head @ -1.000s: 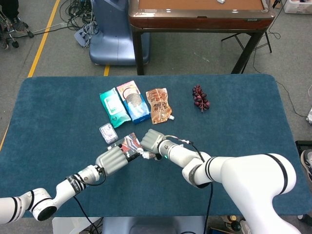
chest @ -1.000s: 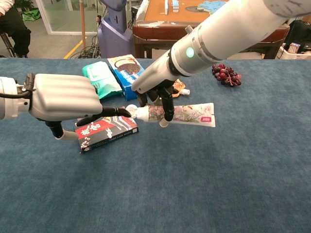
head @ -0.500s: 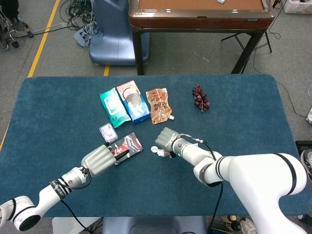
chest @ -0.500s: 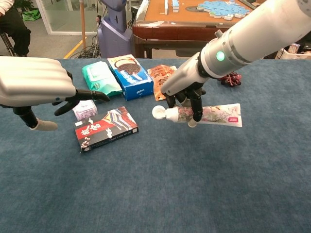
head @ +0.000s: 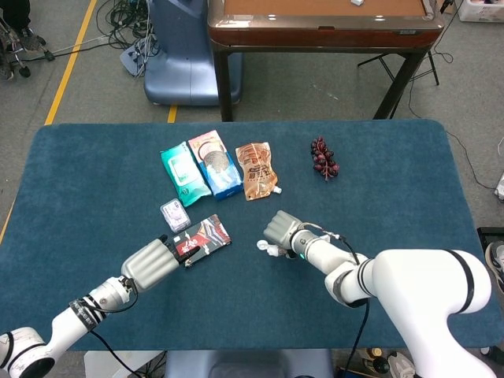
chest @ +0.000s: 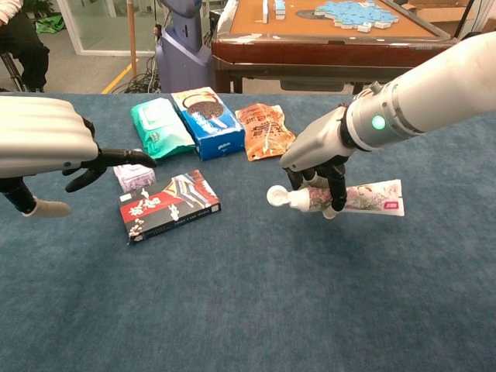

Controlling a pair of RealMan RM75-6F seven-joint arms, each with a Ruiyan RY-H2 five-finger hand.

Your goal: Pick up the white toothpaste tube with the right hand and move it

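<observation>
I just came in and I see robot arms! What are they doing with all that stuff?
The robot's right hand holds a white toothpaste tube just above the blue table, cap pointing left. Its left hand holds nothing and hovers by a red and black box. Farther back lie a green packet, a blue cookie pack, an orange pouch and some grapes.

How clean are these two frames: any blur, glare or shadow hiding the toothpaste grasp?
Head view: sharp, evenly lit, no glare; the right hand covers most of the toothpaste tube. Chest view: tube and fingers sharp, with a soft shadow on the cloth beneath; the left hand looms large at the frame edge, slightly soft.
</observation>
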